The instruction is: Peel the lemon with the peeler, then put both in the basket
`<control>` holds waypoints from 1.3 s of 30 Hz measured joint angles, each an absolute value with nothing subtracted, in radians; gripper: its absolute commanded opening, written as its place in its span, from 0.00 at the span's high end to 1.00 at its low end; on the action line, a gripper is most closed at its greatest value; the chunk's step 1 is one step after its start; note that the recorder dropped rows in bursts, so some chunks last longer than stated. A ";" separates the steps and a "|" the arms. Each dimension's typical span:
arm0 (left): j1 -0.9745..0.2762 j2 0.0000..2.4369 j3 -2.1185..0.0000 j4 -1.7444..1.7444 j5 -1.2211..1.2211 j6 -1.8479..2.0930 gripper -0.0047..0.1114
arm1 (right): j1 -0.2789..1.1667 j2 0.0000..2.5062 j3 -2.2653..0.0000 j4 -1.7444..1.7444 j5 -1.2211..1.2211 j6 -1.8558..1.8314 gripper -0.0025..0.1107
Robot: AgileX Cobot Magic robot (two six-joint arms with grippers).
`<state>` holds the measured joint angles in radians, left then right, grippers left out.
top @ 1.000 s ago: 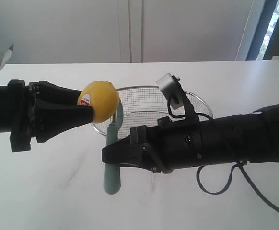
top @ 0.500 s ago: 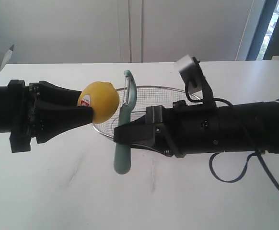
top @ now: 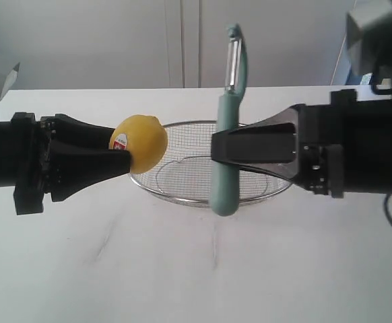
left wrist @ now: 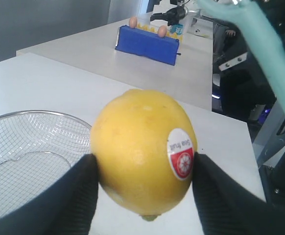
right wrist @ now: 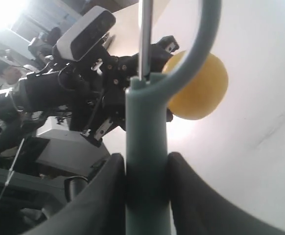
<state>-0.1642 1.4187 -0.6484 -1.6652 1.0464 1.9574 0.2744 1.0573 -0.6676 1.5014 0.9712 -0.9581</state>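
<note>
Left tool point(top: 122, 145) clamped on lemon point(top: 142, 141), held above tabletop point(top: 182, 269) at basket's point(top: 182, 200) left rim, flank offered. Right tool point(top: 217, 149) pinches peeler point(top: 224, 185) mid-handle, upright, blade up, apart from lemon; moving up and away from it.

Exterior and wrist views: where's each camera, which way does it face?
Exterior: stands apart, facing across the table to a wall; left gripper and right gripper show, basket behind.
Left wrist: behind the left gripper, looking past its fingers at the lemon.
Right wrist: behind the right gripper, looking past its fingers along the peeler.
Shared: all three show lemon and peeler.
</note>
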 measured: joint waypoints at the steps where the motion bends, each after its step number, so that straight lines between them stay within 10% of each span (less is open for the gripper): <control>1: -0.164 1.419 -0.648 -1.663 1.044 1.957 0.96 | 0.262 1.019 -0.668 1.457 0.956 -0.918 0.98; 16: -0.164 1.135 -0.648 -1.658 0.670 1.936 0.96 | 0.239 0.919 -0.713 0.766 0.685 -0.515 0.98; 39: -0.164 0.893 -0.679 -1.169 0.480 1.351 0.96 | 0.329 1.962 -1.382 0.222 0.476 -0.515 0.98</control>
<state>-0.1642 0.8934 -0.6793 -1.1691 0.4797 1.3506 0.3289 1.9623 -1.3820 0.2225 0.4760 -0.5151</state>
